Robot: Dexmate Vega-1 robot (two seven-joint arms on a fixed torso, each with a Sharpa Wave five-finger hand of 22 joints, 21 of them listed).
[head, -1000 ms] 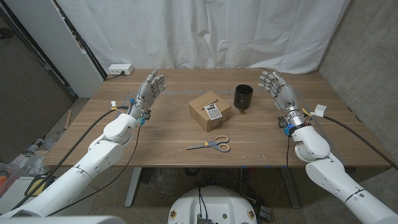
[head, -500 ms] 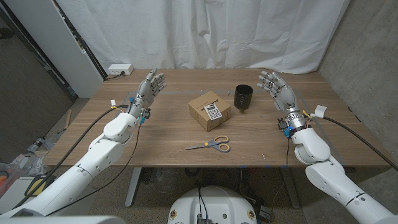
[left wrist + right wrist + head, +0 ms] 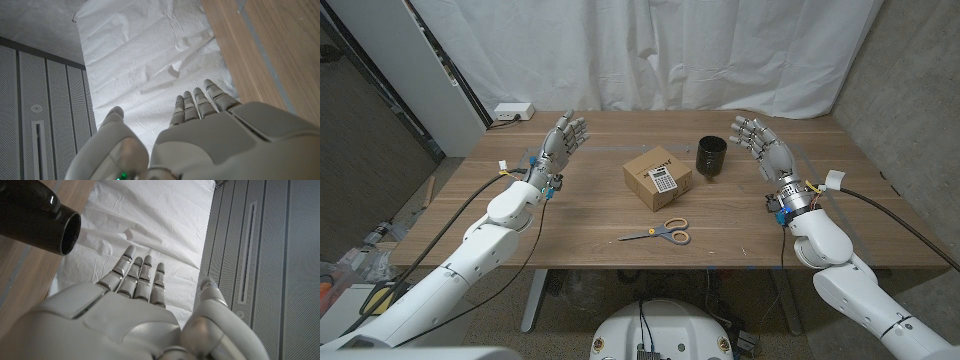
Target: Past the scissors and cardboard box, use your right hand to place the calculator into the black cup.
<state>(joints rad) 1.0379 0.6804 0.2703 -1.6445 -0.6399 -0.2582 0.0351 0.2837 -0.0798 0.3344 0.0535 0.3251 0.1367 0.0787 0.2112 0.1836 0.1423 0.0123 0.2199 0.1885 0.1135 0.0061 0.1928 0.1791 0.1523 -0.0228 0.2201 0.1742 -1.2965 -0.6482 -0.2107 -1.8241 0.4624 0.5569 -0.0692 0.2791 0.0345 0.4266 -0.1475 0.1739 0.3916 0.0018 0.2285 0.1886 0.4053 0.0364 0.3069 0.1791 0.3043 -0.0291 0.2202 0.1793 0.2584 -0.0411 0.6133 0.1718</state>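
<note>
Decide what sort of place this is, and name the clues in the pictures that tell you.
Probably a robotics lab or test room: a white sheet hung as a backdrop, a bare concrete wall, and a wooden table with staged props such as a cardboard box and scissors.

I see the calculator (image 3: 664, 180) on the box (image 3: 658, 175) mid-frame, cup (image 3: 710, 157) right of it, scissors (image 3: 658, 234) below.
</note>
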